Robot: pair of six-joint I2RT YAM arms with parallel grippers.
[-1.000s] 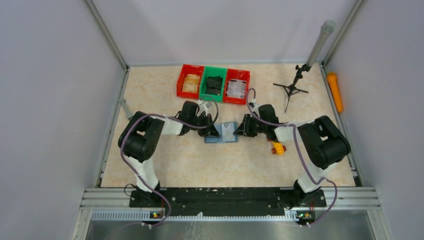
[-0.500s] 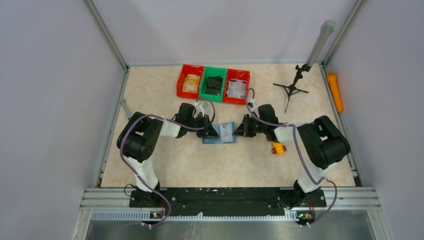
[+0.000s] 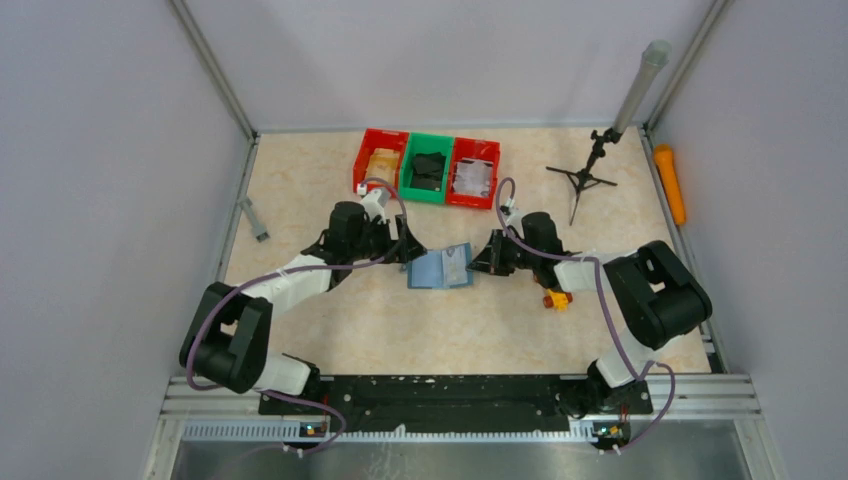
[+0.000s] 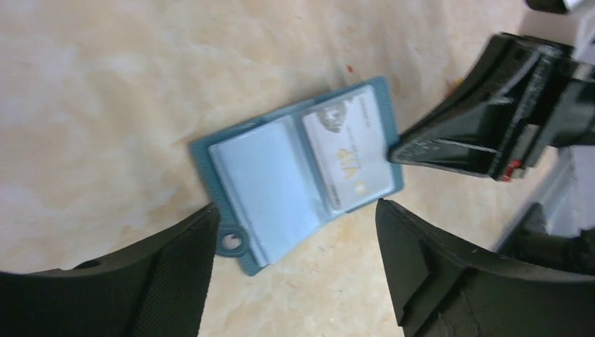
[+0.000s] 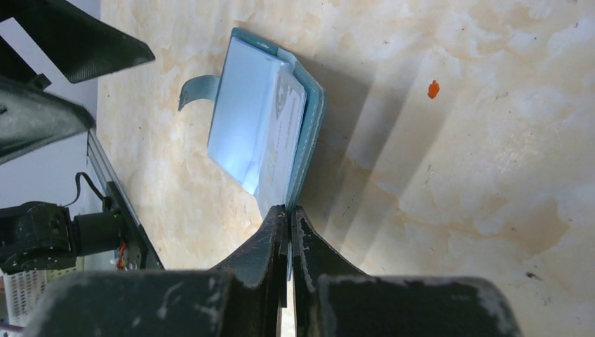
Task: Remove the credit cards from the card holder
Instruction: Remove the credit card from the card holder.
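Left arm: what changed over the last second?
The left gripper opened, let go of the card holder and drew back to the left, its elbow swinging down toward the near edge. The right gripper closed on the holder's right edge. The holder stayed open in about the same spot.

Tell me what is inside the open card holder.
A pale card with gold lettering sits in the card holder half nearest the right gripper, which pinches that edge. Blue-grey sleeves cover the other half. Whether more cards lie beneath cannot be seen.
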